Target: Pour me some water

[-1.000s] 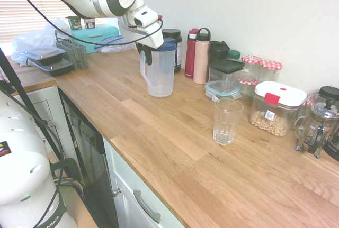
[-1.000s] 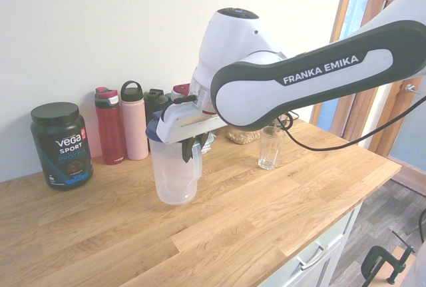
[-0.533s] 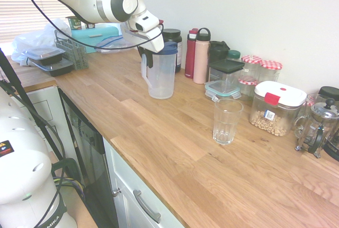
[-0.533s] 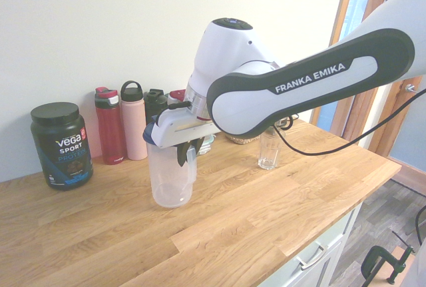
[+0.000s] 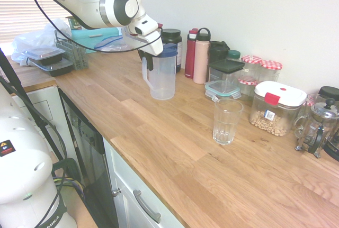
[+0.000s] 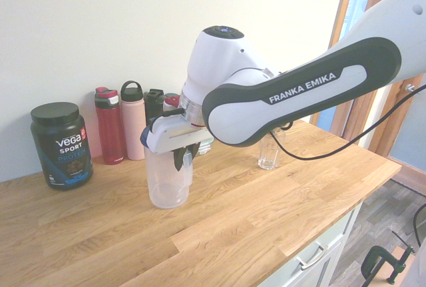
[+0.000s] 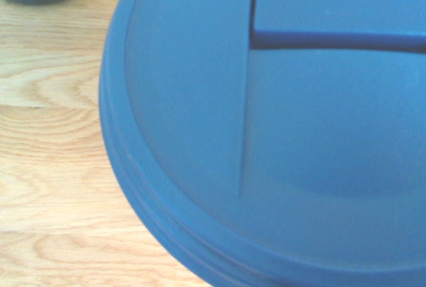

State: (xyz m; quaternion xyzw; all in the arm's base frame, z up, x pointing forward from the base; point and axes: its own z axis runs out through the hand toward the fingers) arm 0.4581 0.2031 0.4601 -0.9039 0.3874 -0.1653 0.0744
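A clear plastic pitcher with a blue lid stands upright at the counter's back left, just in front of the bottles. My gripper comes down beside the lid and is shut on the pitcher's handle; from the other side, the gripper shows as dark fingers against the pitcher. Whether the pitcher's base touches the wood, I cannot tell. No water level shows through its wall. An empty drinking glass stands apart to the right, partly hidden behind the arm in the second exterior view.
Along the wall stand a black protein tub, a red bottle, a pink bottle, lidded containers, a box of chickpeas and a French press. Stacked trays sit far left. The counter edge runs along the front.
Still gripped, the pitcher has shifted slightly left in the second exterior view, away from the glass. The arm's wrist has swung along with it.
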